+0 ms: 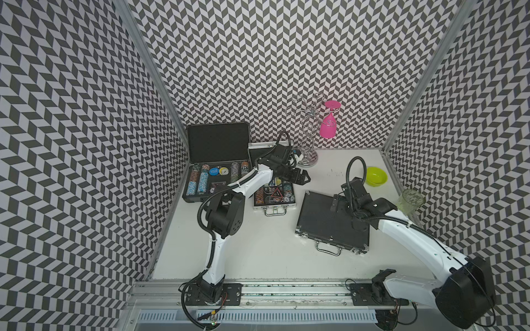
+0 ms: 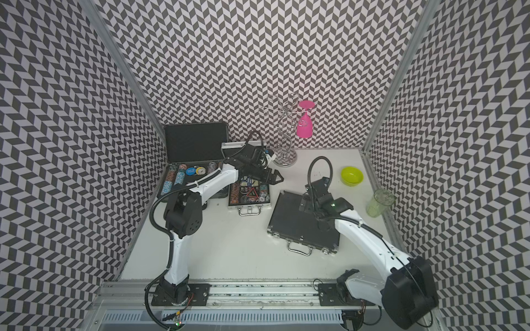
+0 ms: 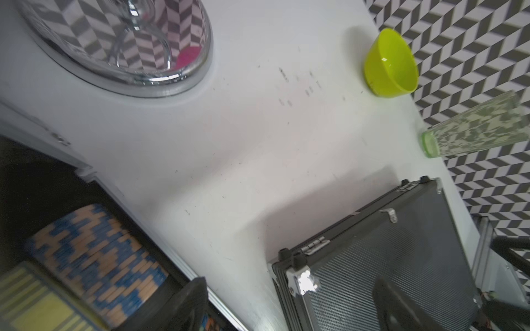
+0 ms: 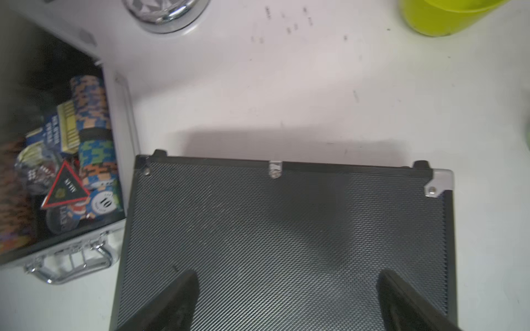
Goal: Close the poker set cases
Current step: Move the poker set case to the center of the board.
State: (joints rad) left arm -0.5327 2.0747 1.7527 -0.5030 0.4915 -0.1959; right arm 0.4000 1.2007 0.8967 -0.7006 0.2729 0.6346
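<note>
The right gripper, fingers wide, is hovering over the shut black case near the table's right edge. The left gripper, spread and empty, is hanging over the open silver case at the back edge. I judge its lid still needs pushing down, as does that of the large black case in the back-left corner.

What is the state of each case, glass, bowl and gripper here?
Big black case: open, lid up.
Silver case: open.
Flat black case: closed.
Pink glass: hanging upside down on the rack.
Green bowl: upright, empty.
Clear tumbler: upright.
Left gripper: open, holding nothing.
Right gripper: open, holding nothing.
</note>
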